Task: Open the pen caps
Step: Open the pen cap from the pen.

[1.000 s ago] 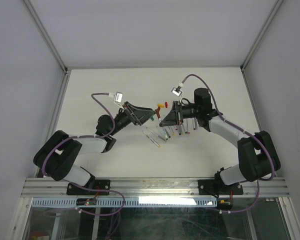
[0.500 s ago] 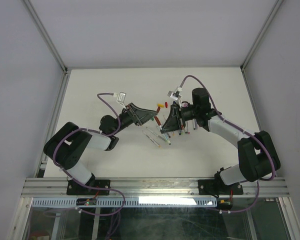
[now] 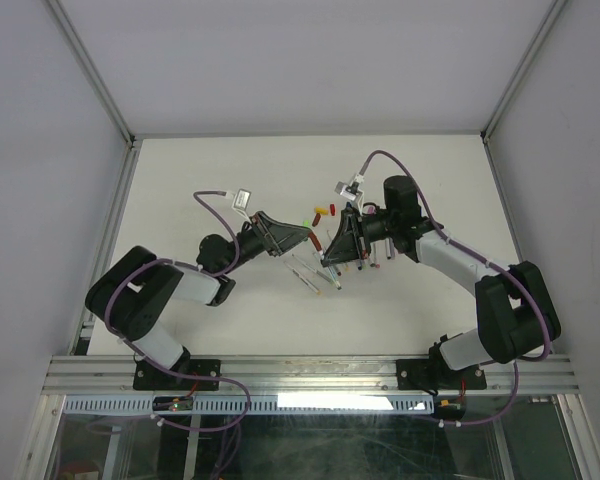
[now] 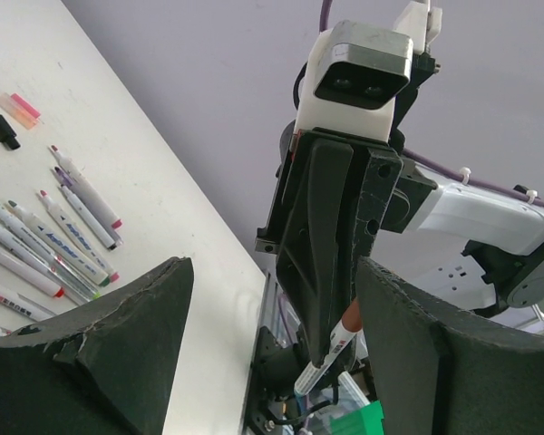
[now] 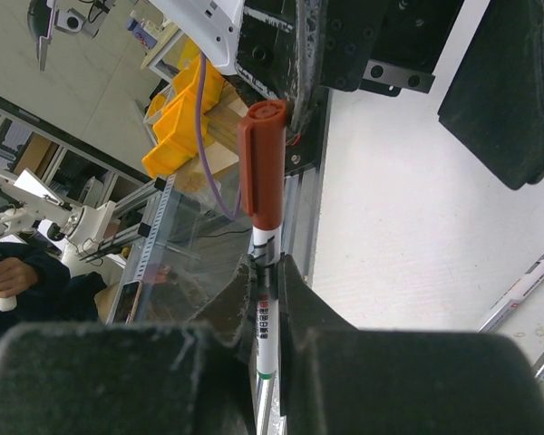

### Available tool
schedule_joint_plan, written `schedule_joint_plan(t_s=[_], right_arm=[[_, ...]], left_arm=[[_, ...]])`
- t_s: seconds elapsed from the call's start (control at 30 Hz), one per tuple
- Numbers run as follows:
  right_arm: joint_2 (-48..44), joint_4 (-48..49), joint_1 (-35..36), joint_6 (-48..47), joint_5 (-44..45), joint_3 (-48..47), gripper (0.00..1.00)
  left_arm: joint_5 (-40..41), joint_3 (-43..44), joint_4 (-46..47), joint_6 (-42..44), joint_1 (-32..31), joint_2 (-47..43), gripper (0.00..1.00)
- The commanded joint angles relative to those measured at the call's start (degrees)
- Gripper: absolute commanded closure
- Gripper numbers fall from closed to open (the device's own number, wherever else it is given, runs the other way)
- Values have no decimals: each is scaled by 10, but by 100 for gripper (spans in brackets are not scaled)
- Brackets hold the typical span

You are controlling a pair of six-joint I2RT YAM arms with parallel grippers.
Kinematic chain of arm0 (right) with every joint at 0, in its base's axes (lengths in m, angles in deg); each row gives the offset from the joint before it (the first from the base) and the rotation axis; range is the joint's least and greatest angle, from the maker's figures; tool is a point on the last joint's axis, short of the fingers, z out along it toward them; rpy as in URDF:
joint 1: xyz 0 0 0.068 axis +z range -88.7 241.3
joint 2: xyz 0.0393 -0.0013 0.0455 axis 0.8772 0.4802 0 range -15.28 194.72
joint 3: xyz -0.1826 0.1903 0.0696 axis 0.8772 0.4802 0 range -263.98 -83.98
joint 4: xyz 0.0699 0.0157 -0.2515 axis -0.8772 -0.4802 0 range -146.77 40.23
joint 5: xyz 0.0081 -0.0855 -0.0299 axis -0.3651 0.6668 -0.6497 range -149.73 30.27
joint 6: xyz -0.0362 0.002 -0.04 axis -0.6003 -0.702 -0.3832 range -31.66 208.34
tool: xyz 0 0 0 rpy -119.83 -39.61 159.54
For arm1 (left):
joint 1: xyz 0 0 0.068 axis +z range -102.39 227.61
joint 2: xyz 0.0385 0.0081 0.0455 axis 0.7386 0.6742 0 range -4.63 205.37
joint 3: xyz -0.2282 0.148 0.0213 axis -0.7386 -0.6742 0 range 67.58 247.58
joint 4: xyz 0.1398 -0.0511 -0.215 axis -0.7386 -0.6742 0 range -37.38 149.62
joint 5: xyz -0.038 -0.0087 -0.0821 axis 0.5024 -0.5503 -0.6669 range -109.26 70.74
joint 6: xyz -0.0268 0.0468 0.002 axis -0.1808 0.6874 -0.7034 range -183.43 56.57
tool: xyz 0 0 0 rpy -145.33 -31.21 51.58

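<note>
My right gripper [image 5: 267, 272] is shut on the white barrel of a pen [image 5: 265, 313], held above the table. Its red-brown pen cap [image 5: 261, 163] is on the pen and sticks out past the fingertips. From above, this cap [image 3: 317, 238] lies between the two grippers. My left gripper [image 4: 272, 349] stands open, facing the right gripper, with the capped end [image 4: 351, 319] close to its right finger [image 4: 435, 362] and not touching it. Loose pen caps, yellow [image 3: 331, 209], red [image 3: 320, 211] and green [image 3: 307, 216], lie behind the grippers.
A row of pens [image 3: 365, 262] lies under the right arm, and a few more pens [image 3: 305, 272] lie in front of the left gripper. Pink [image 4: 23, 106] and black [image 4: 2, 131] caps rest near uncapped pens [image 4: 59, 245]. The table's near rail [image 3: 310, 372] is close.
My left arm still holds its open gripper beside the capped pen. The right gripper has shifted slightly toward me with the pen still held.
</note>
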Motion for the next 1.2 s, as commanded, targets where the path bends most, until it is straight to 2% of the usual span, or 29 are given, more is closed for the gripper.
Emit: schedule_joint_plan(t_s=[0.0, 0.13, 0.3, 0.57, 0.7, 0.9, 0.97, 1.0, 1.03, 1.17], right_arm=[[0, -1, 2, -21, -5, -26, 100], [-1, -13, 4, -35, -8, -28, 100], [3, -26, 5, -41, 2, -34, 100], [10, -4, 5, -12, 17, -29, 100], [15, -3, 5, -9, 19, -29, 100], [22, -5, 6, -5, 18, -31, 100], [23, -5, 5, -5, 20, -31, 100], [23, -6, 6, -4, 21, -31, 100], [22, -6, 6, -4, 24, -30, 96], [12, -7, 9, -3, 48, -25, 59]], left_arm=[[36, -12, 166, 18, 5, -46, 26], [48, -6, 166, 18, 13, -64, 26], [2, 14, 167, 6, 11, -65, 27], [-5, 8, 169, 16, -32, -31, 31], [-4, 22, 169, 25, -50, -17, 46], [-3, 30, 169, 32, -54, -7, 82], [-1, 28, 169, 35, -53, -6, 98], [2, 28, 168, 37, -53, -5, 100], [6, 27, 168, 40, -54, -4, 100], [30, 19, 156, 54, -54, -4, 100]])
